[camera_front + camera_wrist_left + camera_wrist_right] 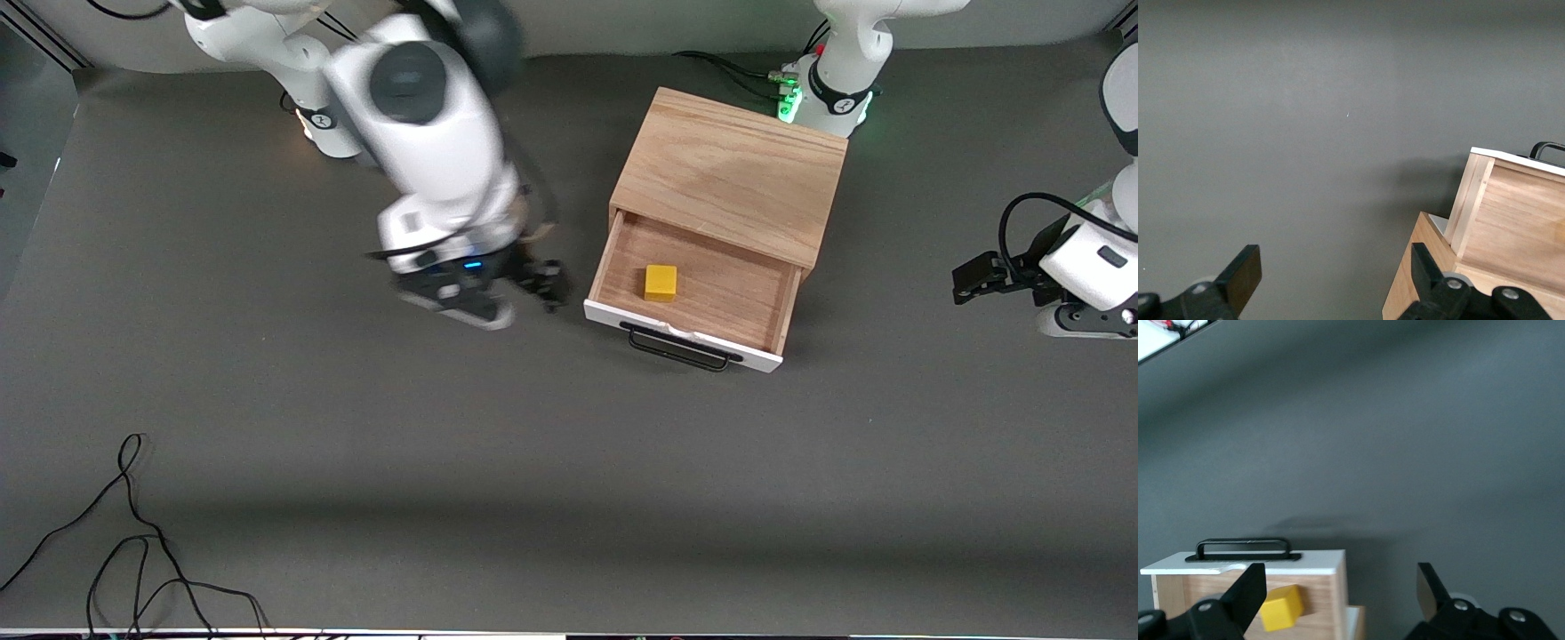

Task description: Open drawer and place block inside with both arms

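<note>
The drawer (711, 293) stands pulled out of the light oak box (729, 173), its white front and black bar handle (680, 347) toward the front camera. The yellow block (661, 283) lies inside the drawer near the right arm's side wall. It also shows in the right wrist view (1280, 607) with the drawer (1245, 563). My right gripper (533, 284) is open and empty, over the table beside the drawer, apart from it. My left gripper (978, 277) is open and empty, over the table at the left arm's end. The drawer's side (1511, 220) shows in the left wrist view.
A loose black cable (133, 551) lies on the grey table near the front camera at the right arm's end. The arms' bases (836, 89) stand along the table's back edge.
</note>
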### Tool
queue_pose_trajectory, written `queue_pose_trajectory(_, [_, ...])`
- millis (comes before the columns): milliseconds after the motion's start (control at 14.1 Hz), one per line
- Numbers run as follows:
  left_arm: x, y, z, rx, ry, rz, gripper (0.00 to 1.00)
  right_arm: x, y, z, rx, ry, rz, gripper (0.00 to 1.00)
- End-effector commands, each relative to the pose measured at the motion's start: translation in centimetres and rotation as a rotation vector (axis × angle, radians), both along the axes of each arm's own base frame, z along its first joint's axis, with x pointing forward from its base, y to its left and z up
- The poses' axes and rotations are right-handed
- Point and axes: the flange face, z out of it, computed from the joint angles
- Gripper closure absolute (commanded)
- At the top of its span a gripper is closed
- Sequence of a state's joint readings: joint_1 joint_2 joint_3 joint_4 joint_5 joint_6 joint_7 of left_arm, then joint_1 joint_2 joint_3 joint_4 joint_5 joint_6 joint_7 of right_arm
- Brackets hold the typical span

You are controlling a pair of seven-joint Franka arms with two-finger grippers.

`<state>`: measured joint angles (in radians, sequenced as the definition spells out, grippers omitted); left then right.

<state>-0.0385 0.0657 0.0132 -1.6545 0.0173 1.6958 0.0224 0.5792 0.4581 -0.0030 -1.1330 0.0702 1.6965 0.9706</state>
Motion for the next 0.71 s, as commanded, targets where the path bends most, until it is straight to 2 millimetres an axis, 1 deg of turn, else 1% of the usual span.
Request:
queue_pose_trajectory(0, [-0.6, -0.3, 1.3, -0.009, 0.004, -0.011, 0.0, 0.4, -10.3, 1.6, 0.032, 0.026, 0.038, 0.0])
queue_pose_trajectory(142, [-0.7, -0.3, 1.4, -0.007, 0.008, -0.012, 0.0, 0.9, -17.3, 2.7, 0.023, 0.007, 0.102, 0.0])
queue_pose_trajectory(213, [-0.8, -0.3, 1.4, -0.007, 0.016, -0.014, 0.0, 0.8, -20.4, 3.1, 0.013, -0.006, 0.118, 0.0])
queue_pose_trajectory(284, [-1.0, -0.3, 1.6, -0.007, 0.02, -0.015, 0.0, 0.9, -23.0, 3.2, 0.001, -0.007, 0.099, 0.0])
queue_pose_trajectory(356, [-1.1, -0.3, 1.7, -0.007, 0.019, -0.016, 0.0, 0.6, -25.2, 3.2, -0.008, -0.004, 0.084, 0.0])
queue_pose_trajectory(427, [-1.2, -0.5, 1.9, -0.007, 0.017, -0.018, 0.0, 0.2, -26.9, 3.1, -0.013, -0.006, 0.107, 0.0])
queue_pose_trajectory(569, [-1.3, -0.6, 2.1, -0.007, 0.019, -0.018, 0.0, 0.0, -31.6, 2.6, -0.023, -0.014, 0.148, 0.0])
queue_pose_trajectory(640, [-1.4, -0.6, 2.1, -0.007, 0.022, -0.018, 0.0, -0.2, -33.5, 2.3, -0.023, -0.012, 0.143, 0.0])
